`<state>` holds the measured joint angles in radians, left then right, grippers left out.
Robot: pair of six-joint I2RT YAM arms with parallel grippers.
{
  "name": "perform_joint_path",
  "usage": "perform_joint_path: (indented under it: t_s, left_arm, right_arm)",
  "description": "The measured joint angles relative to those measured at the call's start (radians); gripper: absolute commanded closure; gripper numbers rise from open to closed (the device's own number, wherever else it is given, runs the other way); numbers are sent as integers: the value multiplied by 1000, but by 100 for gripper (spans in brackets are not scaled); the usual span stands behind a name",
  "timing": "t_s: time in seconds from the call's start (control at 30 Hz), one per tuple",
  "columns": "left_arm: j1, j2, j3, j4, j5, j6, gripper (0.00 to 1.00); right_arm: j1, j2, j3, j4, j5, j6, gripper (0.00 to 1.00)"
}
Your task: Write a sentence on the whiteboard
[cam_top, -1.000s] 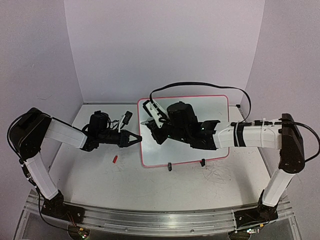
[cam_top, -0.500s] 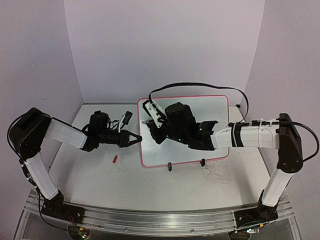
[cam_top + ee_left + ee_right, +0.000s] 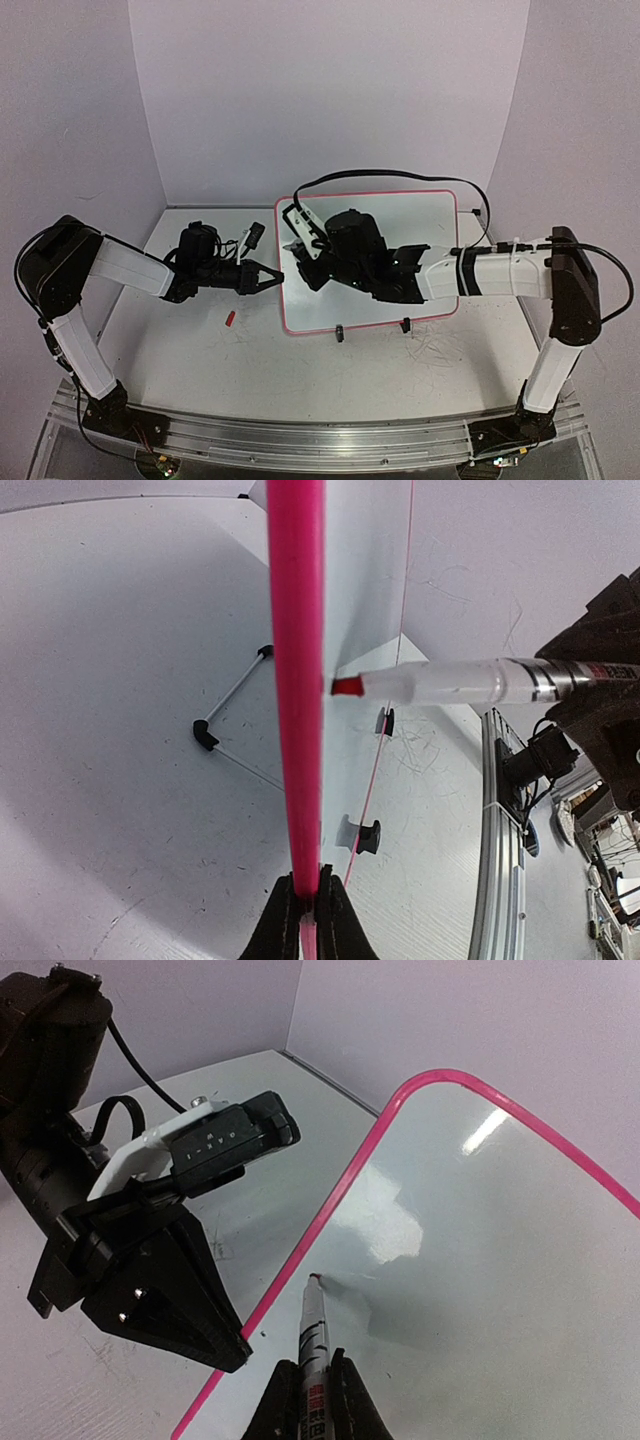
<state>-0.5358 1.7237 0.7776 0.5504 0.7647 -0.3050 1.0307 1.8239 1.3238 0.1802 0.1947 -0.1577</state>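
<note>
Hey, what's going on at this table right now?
The left gripper is shut on the whiteboard's left rim, apparently steadying it. The right gripper holds a red marker, with its tip at the board's surface close to that rim. No lettering shows on the board yet.

A rectangular glossy white whiteboard (image 3: 435,215) with a thin pink-red rim and rounded corners sits just right of centre in the top view. Two small black clip feet (image 3: 340,333) grip its lower edge. Its shiny face catches bright reflections.
</note>
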Motion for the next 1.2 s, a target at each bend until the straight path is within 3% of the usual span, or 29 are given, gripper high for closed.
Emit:
perform_joint_path:
  t_s: [1.2]
  left_arm:
    - [0, 0, 0, 0, 0, 0, 100]
  right_arm:
    - [20, 3, -25, -4, 13, 25, 100]
